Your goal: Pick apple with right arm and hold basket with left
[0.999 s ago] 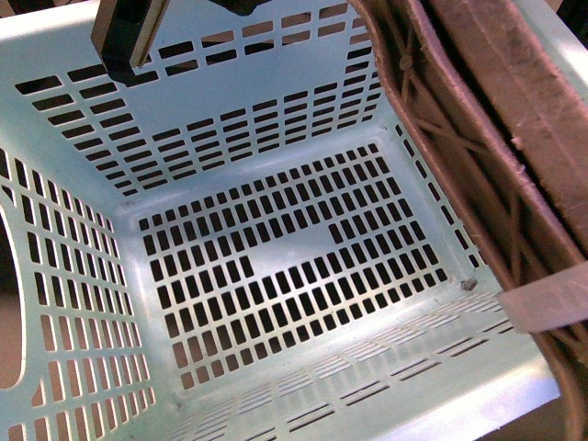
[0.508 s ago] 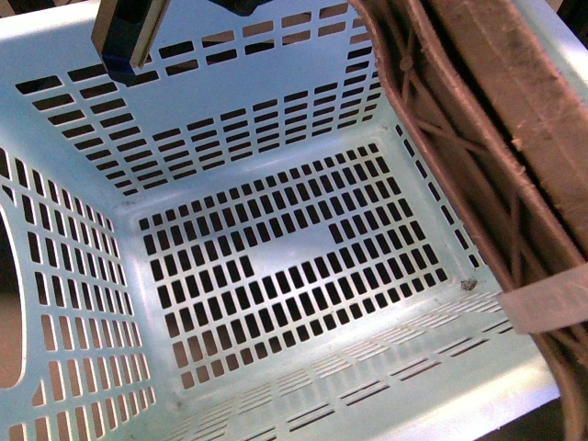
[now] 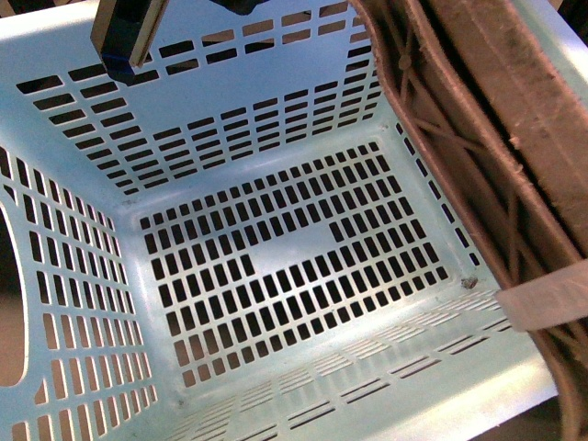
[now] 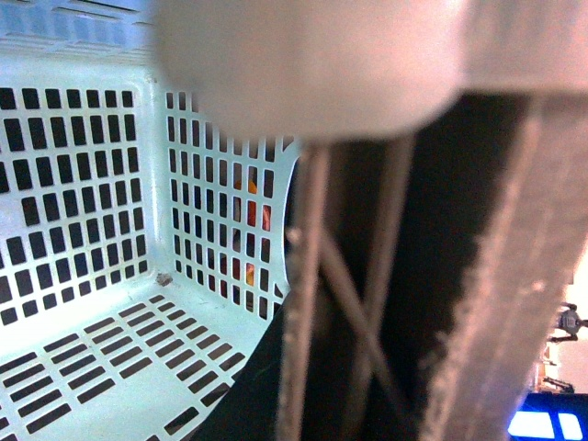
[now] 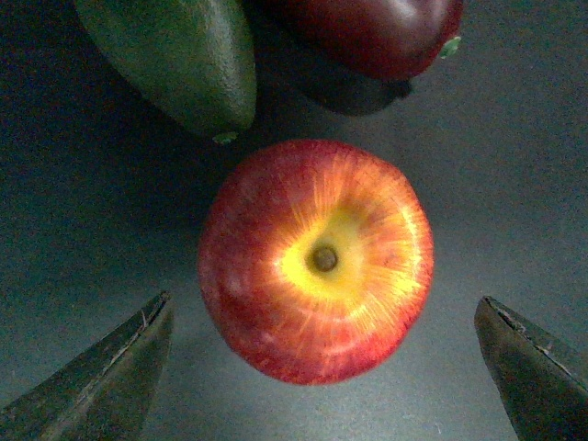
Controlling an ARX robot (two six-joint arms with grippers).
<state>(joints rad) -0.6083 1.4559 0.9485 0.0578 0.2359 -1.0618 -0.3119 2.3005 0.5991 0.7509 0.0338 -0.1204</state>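
The pale mint basket (image 3: 276, 266) fills the front view, its slotted floor bare. Its brown latticed handle (image 3: 478, 138) with a white band (image 3: 547, 308) lies along the right side. My left gripper (image 3: 127, 41) is shut on the basket's handle at the right. The left wrist view shows the basket's inside wall (image 4: 83, 184) and the handle lattice (image 4: 349, 303) close up. The red apple (image 5: 317, 257), with a yellow blush round its stem dimple, lies on a dark surface. My right gripper (image 5: 323, 303) is open above it, with one finger (image 5: 101, 372) on each side, not touching.
A dark green mango (image 5: 175, 55) and a dark red fruit (image 5: 367, 32) lie just beyond the apple, close to it. Something orange-red (image 4: 250, 216) shows through the basket's wall slots in the left wrist view.
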